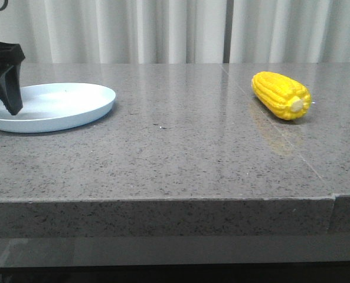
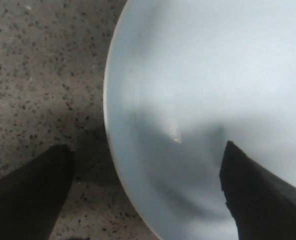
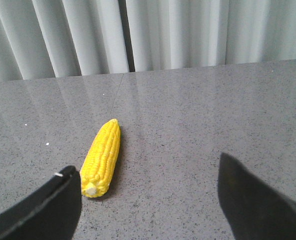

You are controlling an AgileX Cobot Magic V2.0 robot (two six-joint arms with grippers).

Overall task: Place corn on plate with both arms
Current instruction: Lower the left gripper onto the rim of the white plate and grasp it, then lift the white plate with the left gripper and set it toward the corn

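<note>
The yellow corn (image 1: 281,95) lies on the grey table at the right, its pale stub end toward the front. The pale blue plate (image 1: 62,106) sits at the left, with nothing on it. My left gripper (image 1: 12,106) hangs low over the plate's left part. In the left wrist view it (image 2: 147,146) is open and empty and straddles the plate (image 2: 212,75) rim, one finger over the table and one over the plate. My right gripper (image 3: 147,167) is open and empty, and out of the front view. The corn (image 3: 102,157) lies just beyond one of its fingers (image 3: 53,205), apart from it.
The speckled stone table (image 1: 180,153) has its front edge near me and a seam running along its right part (image 1: 316,171). Pale pleated curtains (image 1: 175,29) hang behind the table's far edge.
</note>
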